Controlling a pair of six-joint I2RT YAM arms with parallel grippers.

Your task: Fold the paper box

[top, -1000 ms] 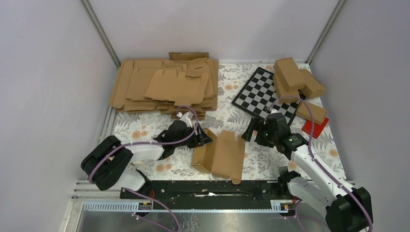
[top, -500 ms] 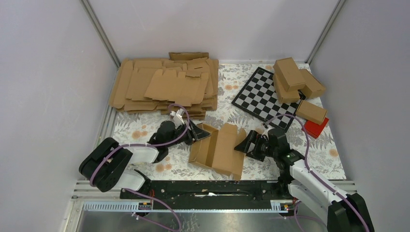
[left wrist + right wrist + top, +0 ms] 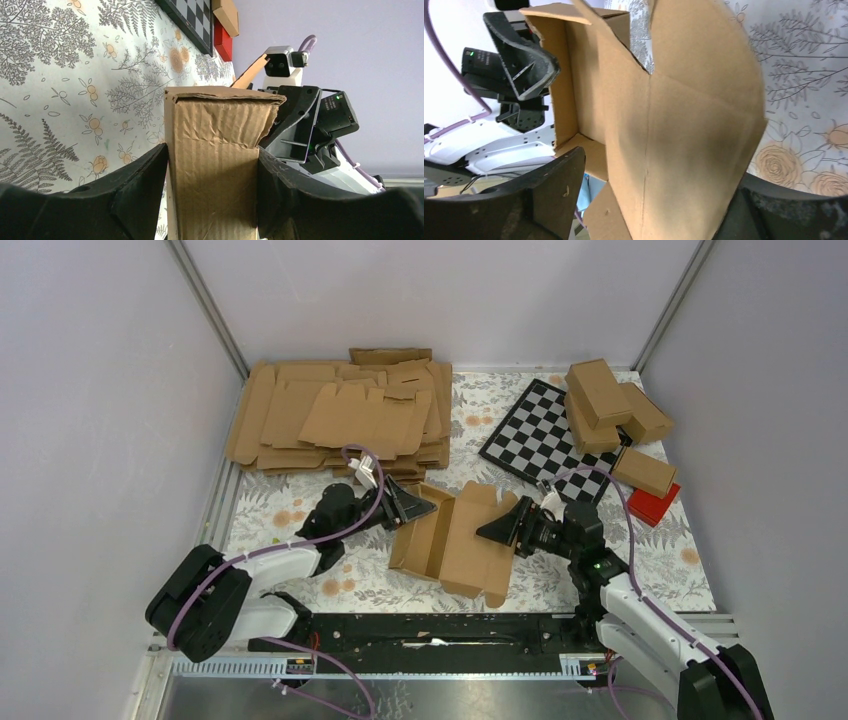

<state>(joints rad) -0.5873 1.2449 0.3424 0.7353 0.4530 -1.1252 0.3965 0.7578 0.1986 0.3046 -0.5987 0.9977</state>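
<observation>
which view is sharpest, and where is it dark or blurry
Top external: evenly lit and sharp, no glare, the paper box clear edge to edge. Left wrist: the box's corrugated wall is crisp, but the left gripper's fingers are dark, nearly featureless foreground shapes. Right wrist: the box fills most of the frame, its lower part in shade, and the right gripper's fingers look dim and soft.

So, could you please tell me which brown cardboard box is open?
The paper box at the centre front: its flaps stand open, while the cartons stacked at the far right are closed.
</observation>
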